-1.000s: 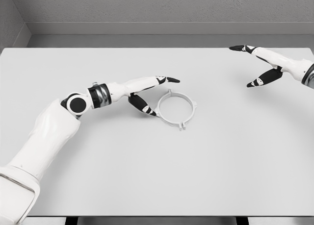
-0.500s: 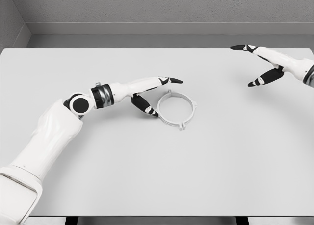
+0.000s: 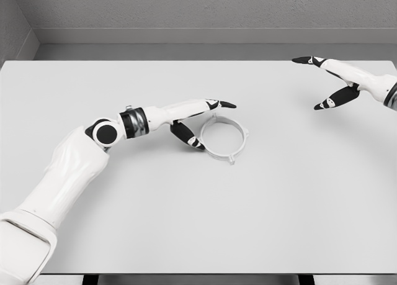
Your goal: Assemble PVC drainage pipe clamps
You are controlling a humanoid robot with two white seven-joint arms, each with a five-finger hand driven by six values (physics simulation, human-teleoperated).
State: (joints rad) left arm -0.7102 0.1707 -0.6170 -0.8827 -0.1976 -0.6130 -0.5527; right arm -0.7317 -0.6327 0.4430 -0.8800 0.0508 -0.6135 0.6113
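A white PVC clamp ring (image 3: 223, 138) lay flat near the middle of the pale counter (image 3: 279, 204) as the robot's left hand (image 3: 197, 119) reached it from the left, fingers spread and gripping nothing. The index finger stretched over the ring's far-left rim while the thumb pointed down at its near-left edge, the band between them. Whether either digit touched the plastic could not be told. A sound grasp would likely mean pinching the thin band squarely between thumb and finger, clear of the small lugs on its rim, so the ring would not skid or tip. The right hand (image 3: 332, 80) hung open over the counter's far right corner, well apart.
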